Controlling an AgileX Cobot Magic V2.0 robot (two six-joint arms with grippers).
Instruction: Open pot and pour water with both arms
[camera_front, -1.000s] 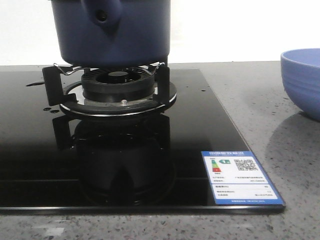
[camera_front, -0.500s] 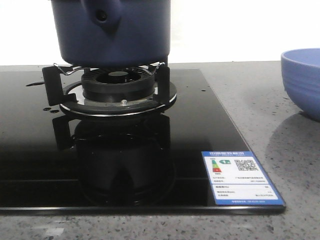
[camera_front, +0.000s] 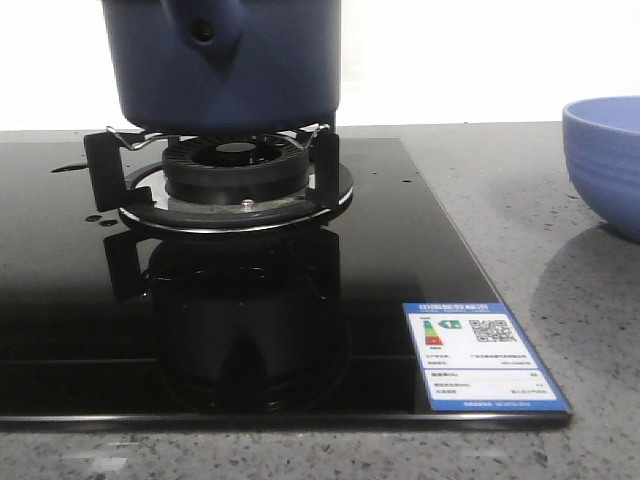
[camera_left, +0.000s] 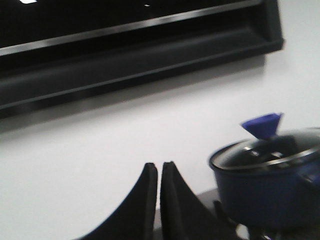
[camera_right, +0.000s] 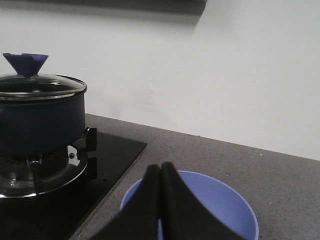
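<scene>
Pot (camera_front: 225, 65) sits on the burner (camera_front: 235, 170) at upper left of the front view, lid (camera_right: 40, 82) on. Left gripper (camera_left: 159, 172) and right gripper (camera_right: 160, 172) both clenched, grasping nothing; the right one above the bowl (camera_right: 220, 205).

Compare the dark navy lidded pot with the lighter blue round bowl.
The dark navy cylindrical pot sits raised on the black burner stand; the lighter blue round bowl rests on the grey speckled counter. The pot is covered by a glass lid; the bowl is open. The pot is straight-walled, the bowl curved. Both are blue.
</scene>
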